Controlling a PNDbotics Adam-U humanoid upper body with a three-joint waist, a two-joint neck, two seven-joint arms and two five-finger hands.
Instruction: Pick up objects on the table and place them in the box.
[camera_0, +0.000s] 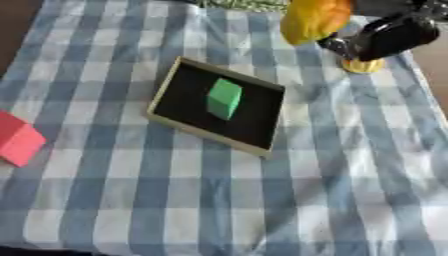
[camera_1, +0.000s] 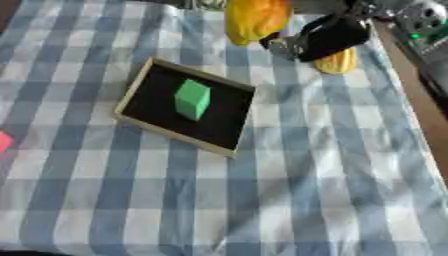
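A shallow black box with a tan rim (camera_0: 164, 91) lies on the checked cloth, left of centre, and a green block (camera_0: 224, 98) stands inside it. At the top right my right hand (camera_0: 389, 35) hangs above the cloth. Its fingers (camera_1: 280, 47) are curled against a large yellow-orange object (camera_0: 313, 19), which it holds up beyond the box's far right corner. A smaller yellow thing (camera_1: 337, 62) lies on the cloth, partly hidden under the hand. A red block (camera_0: 17, 140) sits at the cloth's left edge. My left hand shows in no view.
The blue and white checked cloth (camera_0: 219, 200) covers most of the table. Bare brown table (camera_1: 433, 100) runs along the right side. The grey part with a green light (camera_1: 424, 25) at the far right corner is the back of my right hand.
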